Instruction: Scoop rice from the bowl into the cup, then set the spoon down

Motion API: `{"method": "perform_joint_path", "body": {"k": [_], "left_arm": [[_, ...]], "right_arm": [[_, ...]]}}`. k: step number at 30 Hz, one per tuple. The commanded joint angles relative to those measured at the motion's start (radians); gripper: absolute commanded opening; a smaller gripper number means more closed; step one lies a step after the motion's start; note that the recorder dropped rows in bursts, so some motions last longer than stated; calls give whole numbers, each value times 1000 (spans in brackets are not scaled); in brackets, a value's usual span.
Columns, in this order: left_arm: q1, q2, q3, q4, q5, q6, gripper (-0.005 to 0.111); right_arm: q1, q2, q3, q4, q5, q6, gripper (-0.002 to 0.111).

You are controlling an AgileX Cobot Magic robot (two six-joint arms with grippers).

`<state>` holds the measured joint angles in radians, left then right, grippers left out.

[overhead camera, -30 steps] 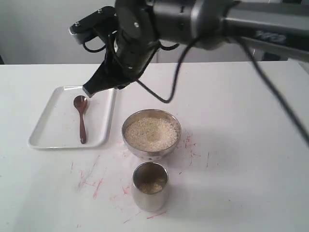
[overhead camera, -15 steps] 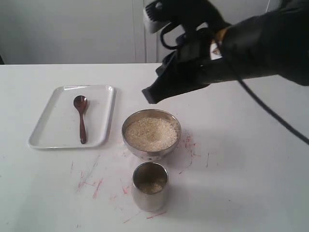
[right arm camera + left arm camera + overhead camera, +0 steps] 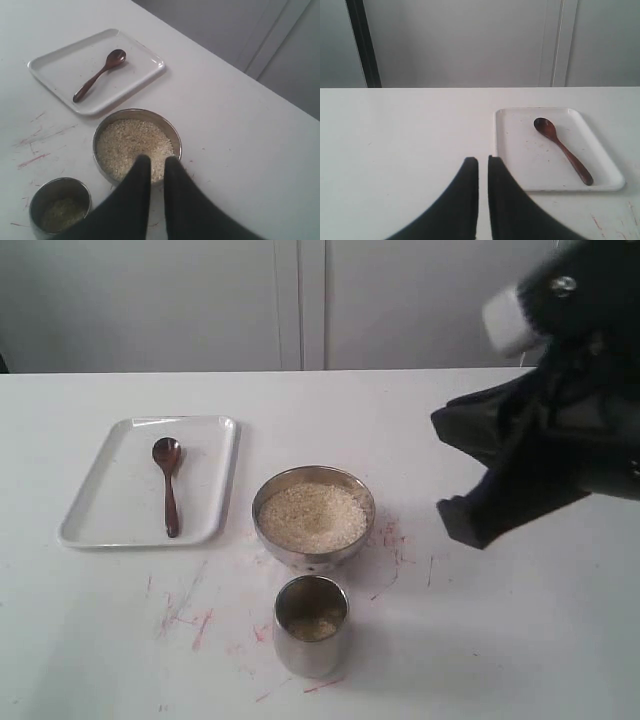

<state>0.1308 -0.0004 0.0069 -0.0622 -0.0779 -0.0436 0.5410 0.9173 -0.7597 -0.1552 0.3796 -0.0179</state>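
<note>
Rice, a mass of small pale beige uncooked grains, fills the round, shallow, shiny steel bowl, and a thin layer shows low in the small straight-sided steel cup. The right fingers are drawn nearly together with only a slit between them, and they grip nothing. The bowl lies just ahead of and below their tips, with the cup close off to one side; neither touches them. The slim dark reddish-brown wooden spoon lies flat on the flat white rectangular tray, well beyond the bowl from these fingers. The left fingers are likewise almost closed and empty above the white counter, with the tray a little ahead of them and to one side.

With the spoon resting on the tray and both pairs of fingers empty, the set-down step looks complete. The next move probably calls only for keeping the arms clear of the bowl and cup. If more rice is wanted, it calls for opening over the spoon's handle.
</note>
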Motion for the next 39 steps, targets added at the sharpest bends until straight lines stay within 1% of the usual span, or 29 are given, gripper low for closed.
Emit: {"method": "perform_joint_path", "body": {"k": [1,8,12,13,16,24,31,32,34,39], "left_arm": [[-4,0,-7,-5,-4,-5,14],[-4,0,-7,-5,-4,-5,14],[-4,0,-7,-5,-4,-5,14],[-4,0,-7,-5,-4,-5,14],[-4,0,-7,-5,-4,-5,14],[-4,0,-7,-5,-4,-5,14],[-4,0,-7,-5,-4,-5,14],[-4,0,-7,-5,-4,-5,14],[-4,0,-7,-5,-4,-5,14],[-4,0,-7,-5,-4,-5,14]], "right_arm": [[-5,-145,75,4,-29,-2,11],[-5,-370,177,2,-26,-5,11],[-5,-467,217,-30,33,6,11],[-5,-483,223,-30,55,40,11],[-5,-490,225,-52,86,137,11],[-5,-490,225,-196,74,137,11],[-11,-506,225,-216,74,137,11],[-23,-516,225,-216,71,137,11],[-81,-556,248,-208,14,137,11],[-245,-654,381,-160,-282,137,11]]}}
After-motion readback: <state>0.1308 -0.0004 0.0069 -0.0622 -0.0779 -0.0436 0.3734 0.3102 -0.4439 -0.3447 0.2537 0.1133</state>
